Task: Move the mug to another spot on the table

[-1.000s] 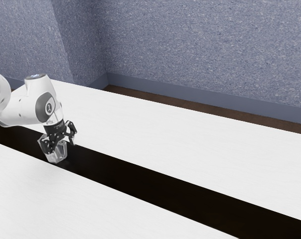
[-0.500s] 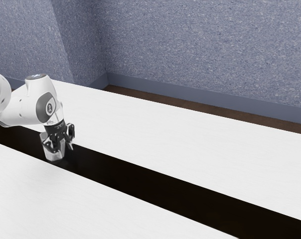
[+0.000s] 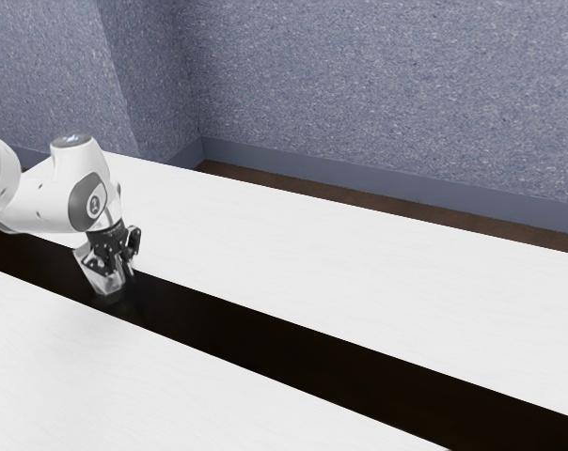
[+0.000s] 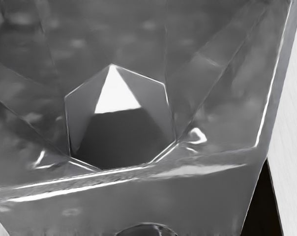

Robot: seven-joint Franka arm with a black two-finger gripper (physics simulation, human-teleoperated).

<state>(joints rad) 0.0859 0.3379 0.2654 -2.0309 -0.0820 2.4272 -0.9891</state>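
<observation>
The mug (image 3: 102,276) is a clear, glassy grey cup at the exterior view's left. It hangs over the near edge of a black strip (image 3: 303,357) between two white table surfaces. My gripper (image 3: 108,271) reaches down from the white arm and is shut on the mug, with one black finger on each side of it. In the wrist view the mug (image 4: 114,123) is right under my hand, its faceted inside and its rim very close.
A white tabletop (image 3: 378,272) stretches across the far side of the strip, and another (image 3: 96,385) lies on the near side. A grey-blue wall stands behind. A sliver of white table (image 4: 292,162) borders the mug in the wrist view.
The fingers have drawn together onto the mug. My hand has turned slightly and moved a little up and toward the exterior view's right, taking the mug with it.
</observation>
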